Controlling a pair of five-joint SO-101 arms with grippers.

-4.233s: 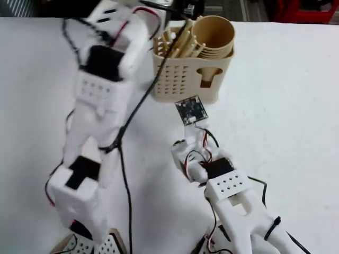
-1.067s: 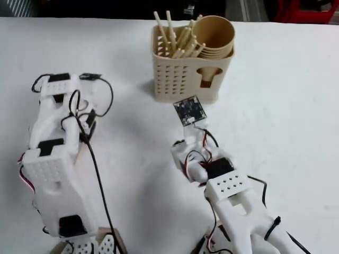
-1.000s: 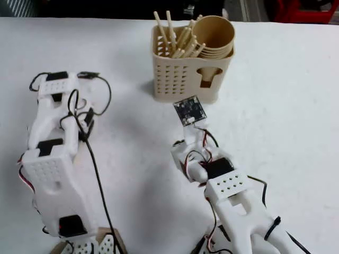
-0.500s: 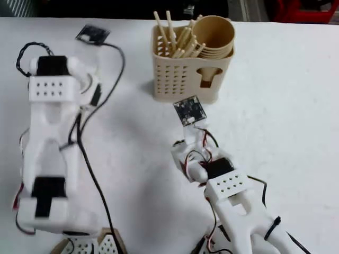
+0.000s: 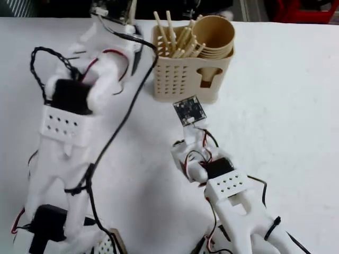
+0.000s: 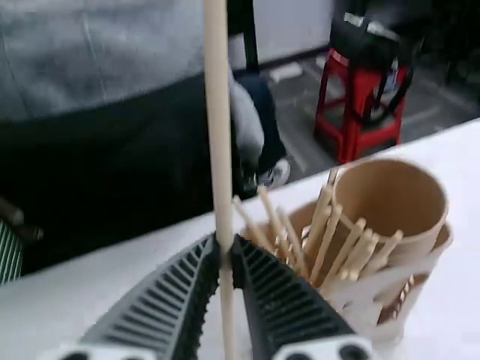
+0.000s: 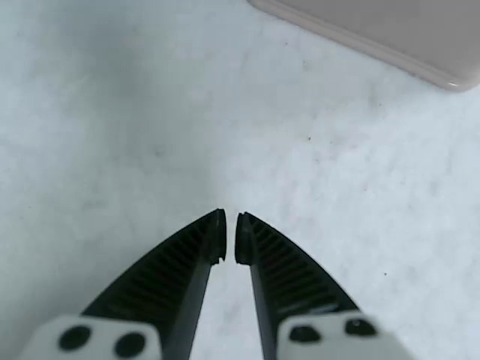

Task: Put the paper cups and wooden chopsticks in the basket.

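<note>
While the left claw (image 6: 223,251) pinches one upright wooden chopstick (image 6: 217,112) near the basket (image 5: 185,79), the right claw (image 7: 230,236) hangs over bare bench (image 5: 286,116), its tips pressed nearly together on nothing. One basket stands near the bench's far edge. It holds one nested stack of paper cups (image 5: 214,34), several rims showing, and a bundle of chopsticks (image 5: 177,42) too crowded to count. Open bench spreads on the basket's side away from the left arm, which crowds its other side.
</note>
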